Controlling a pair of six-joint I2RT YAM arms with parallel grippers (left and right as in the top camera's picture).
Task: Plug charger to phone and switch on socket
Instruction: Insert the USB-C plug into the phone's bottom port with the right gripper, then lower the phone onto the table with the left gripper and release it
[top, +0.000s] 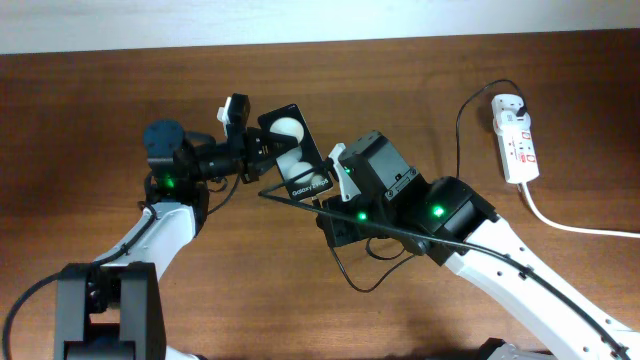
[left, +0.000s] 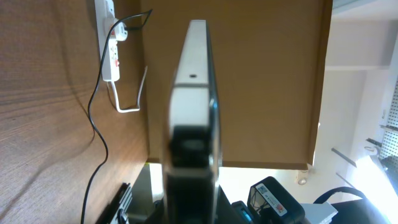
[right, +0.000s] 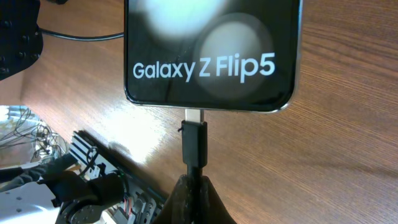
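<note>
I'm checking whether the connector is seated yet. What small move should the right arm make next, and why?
Probably push the charger straight further into the phone. The right wrist view shows bare metal between plug body and phone edge: aligned, seemingly not fully seated. The right tool grips the plug; the left tool holds the phone.

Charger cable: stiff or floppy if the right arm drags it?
Probably floppy: the charger lies in loose curves across the table toward the socket. Thin, so likely light and easy to trail. Its plug at the phone looks rigid in the right gripper, so side loads may stress the port.
</note>
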